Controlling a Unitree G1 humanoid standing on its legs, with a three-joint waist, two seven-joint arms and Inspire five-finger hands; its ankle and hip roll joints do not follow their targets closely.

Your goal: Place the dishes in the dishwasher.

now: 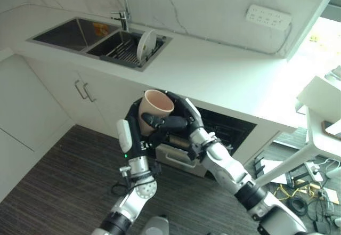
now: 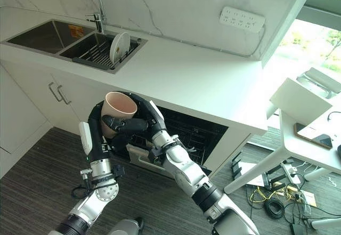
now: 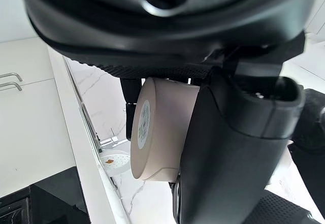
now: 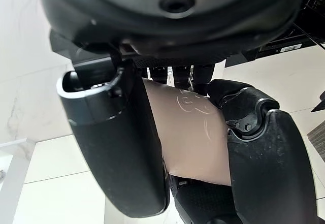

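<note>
A beige cup (image 1: 157, 103) is held upright, mouth up, in front of the counter edge between both hands. My left hand (image 1: 134, 122) comes up from below and curls round its left side. My right hand (image 1: 184, 115) wraps the right side, its thumb lying across the cup's front. The left wrist view shows the cup's base (image 3: 147, 127) with a round sticker; the right wrist view shows its wall (image 4: 188, 132) between dark fingers. Just behind the hands, the dishwasher (image 1: 226, 131) stands open under the counter with its dark rack showing. A white plate (image 1: 145, 44) stands on edge in the sink's rack.
A double sink (image 1: 80, 32) with a tap is set in the white counter (image 1: 213, 70) at the far left. Cabinet doors with bar handles (image 1: 84, 91) lie to the left. A white table (image 1: 325, 123) and cables on the floor (image 1: 298, 192) are at the right.
</note>
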